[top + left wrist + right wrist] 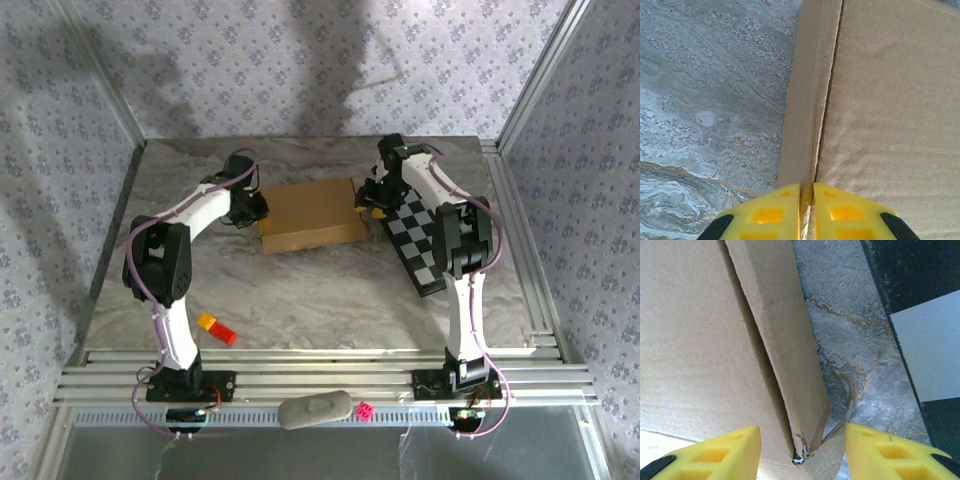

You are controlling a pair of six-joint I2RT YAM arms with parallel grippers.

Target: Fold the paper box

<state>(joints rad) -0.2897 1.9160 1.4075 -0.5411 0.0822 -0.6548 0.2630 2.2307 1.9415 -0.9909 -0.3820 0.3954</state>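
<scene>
1. Work looks close to done. The paper box point(310, 215) lies flat with its lid down in the middle of the surface point(330, 290), just beside the checkered board point(420, 245).
2. The left tool point(806, 192) is at the box's left edge. Its fingers are almost together, right on the crack between the side wall point(805, 100) and the lid point(890, 110). It seems to pinch thin cardboard there.
3. The right tool point(802, 440) is at the right edge. Its fingers are apart, with the corner of a loose side flap point(782, 335) between them.
4. The step in hand, I think, is tucking the sides in.
5. Next, the right tool needs to press that flap flat against the box. The left one should hold the box so it does not slide.
</scene>
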